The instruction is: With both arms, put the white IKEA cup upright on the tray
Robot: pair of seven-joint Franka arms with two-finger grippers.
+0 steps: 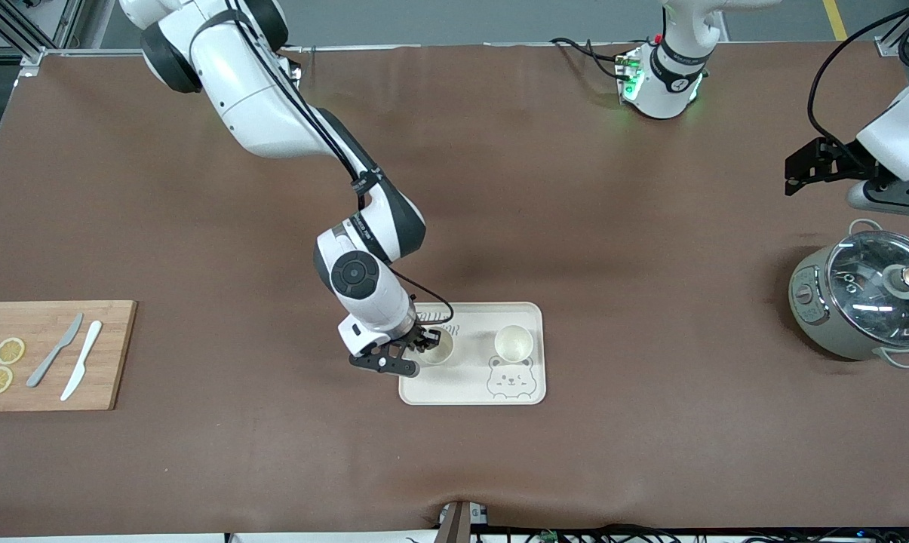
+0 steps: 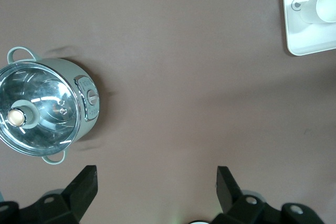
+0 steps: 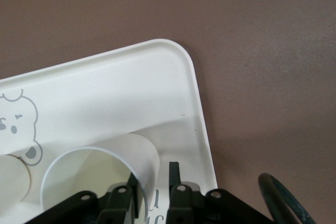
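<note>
Cream tray (image 1: 472, 385) w/ grey bear face lies on the brown table (image 1: 575, 226), nearer the front camera than both arm bases, roughly mid-table. I count two white cups on it, both upright, mouths up: one cup (image 1: 513, 342) stands free just above the bear drawing, toward the left arm's end of the tray; the second cup (image 1: 440, 348) stands at the tray's end toward the right arm. Right gripper (image 1: 426, 341) is down at that second cup; in the right wrist view the cup's rim (image 3: 100, 169) sits at the fingers (image 3: 175, 174), one finger inside the wall and one outside, w/ a narrow gap showing beside the wall. I can't tell from these views whether the grip is fully let go or not, so I log jaw state as undetermined. Left gripper (image 2: 155, 179) hangs over bare table near the grey cooker pot (image 1: 861, 302) w/ glass lid, at the left arm's end; its fingers (image 2: 84, 182) stand wide apart, released, nothing between them. Left arm waits. Wooden cutting board (image 1: 115, 354) at the right arm's end carries two lemon slices (image 1: 3, 365), a grey knife (image 1: 54, 351) and a white knife (image 1: 81, 360).
</note>
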